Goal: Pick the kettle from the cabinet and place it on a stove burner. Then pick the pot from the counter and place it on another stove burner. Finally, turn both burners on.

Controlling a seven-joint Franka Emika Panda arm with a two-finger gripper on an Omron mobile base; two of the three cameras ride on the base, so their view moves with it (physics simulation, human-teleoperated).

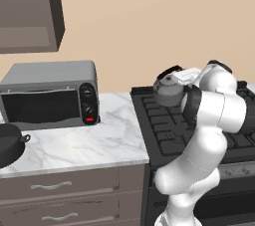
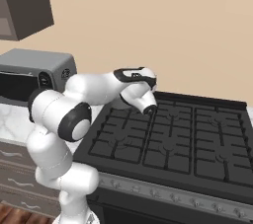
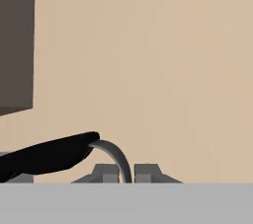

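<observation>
Pinching kettle (image 1: 167, 92) by thin arched handle, gripper (image 3: 125, 173) fingers clamped; rigid metal, likely swings, slips if tilted.

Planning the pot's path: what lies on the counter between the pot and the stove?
Only the toaster oven, set back; the counter ahead of it is bare, left base view.

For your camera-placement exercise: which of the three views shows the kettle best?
The left base view: the kettle shows its grey body and black handle above the stove's back left grate. In the right base view the arm hides most of it. The hand view shows just its handle at the shut claw.
</observation>
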